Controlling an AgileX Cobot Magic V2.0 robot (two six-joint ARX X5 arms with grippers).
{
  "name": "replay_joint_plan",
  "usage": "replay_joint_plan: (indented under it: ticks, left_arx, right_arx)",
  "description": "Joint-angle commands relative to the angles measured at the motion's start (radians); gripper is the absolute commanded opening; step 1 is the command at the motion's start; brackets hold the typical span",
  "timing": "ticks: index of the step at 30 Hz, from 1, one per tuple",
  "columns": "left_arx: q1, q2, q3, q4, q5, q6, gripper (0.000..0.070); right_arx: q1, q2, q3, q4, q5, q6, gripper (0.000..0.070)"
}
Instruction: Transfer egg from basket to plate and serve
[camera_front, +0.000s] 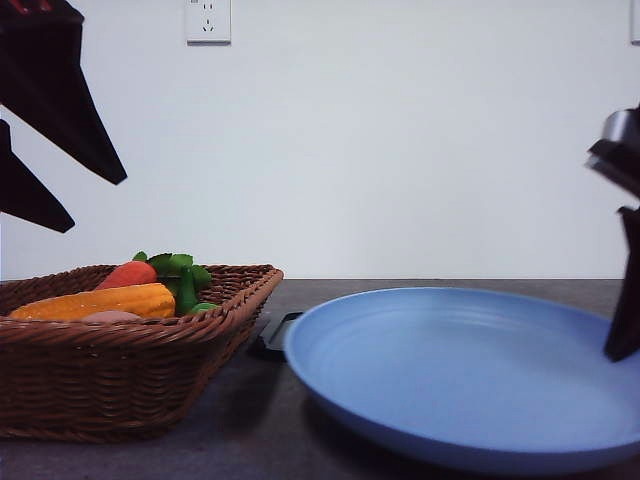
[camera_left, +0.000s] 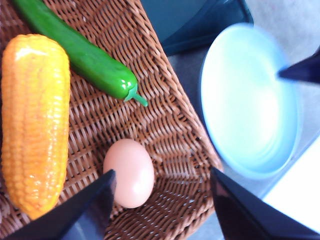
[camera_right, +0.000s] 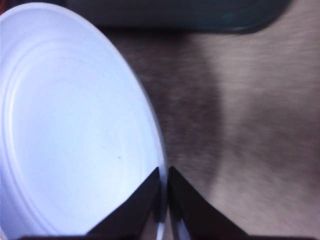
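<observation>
Left wrist view: the left gripper (camera_left: 160, 197) hangs over the wicker basket (camera_left: 150, 60) with its fingers spread wide and nothing between them. The egg (camera_left: 129, 172) lies on the basket floor, right next to one fingertip and off-centre in the gap, beside the corn cob (camera_left: 34, 120) and below the green pepper (camera_left: 82, 55). Right wrist view: the right gripper (camera_right: 164, 200) has its two fingers pressed nearly together astride the rim of the light blue plate (camera_right: 65, 130) — it looks pinched on that rim. Front view: the plate is held tilted above the dark table (camera_front: 250, 440), bare, next to the basket, with a black tray (camera_front: 272, 335) partly behind it; a carrot (camera_front: 128, 273) shows above the basket wall. Judgement: the step in hand is the approach to the egg, pick not yet made; plate already secured for serving. Next move calls for shifting the left gripper sideways to centre the egg, lowering, then closing gently — the egg is smooth and may roll toward the corn.
</observation>
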Motion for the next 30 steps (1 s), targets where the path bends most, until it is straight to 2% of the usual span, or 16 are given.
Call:
replay_joint_plan:
  ticks: [1,9,14,22,30]
  left_arx:
    - [-0.030,0.012,0.017,0.004,-0.048,-0.009,0.0398]
    - [-0.184,0.087,0.049,0.005,-0.247,-0.008,0.0398]
    - [-0.239,0.183,0.074,0.005,-0.341,-0.002,0.0398]
    - [-0.246,0.320,0.084,0.053,-0.357,0.030,0.0398]
    - [-0.246,0.373,0.084,0.056,-0.357,0.033,0.0389]
  right_arx:
    - [-0.011,-0.017,0.003,-0.009,-0.003,0.002,0.0000]
    - [-0.043,-0.098,0.003,-0.047,-0.003,-0.006,0.0000]
    - [-0.043,-0.103,0.003,-0.047,-0.002,-0.006,0.0000]
    - [-0.043,-0.103,0.003,-0.047,0.004,-0.006,0.0000]
    - [-0.043,-0.103,0.003,-0.046,0.014,-0.006,0.0000]
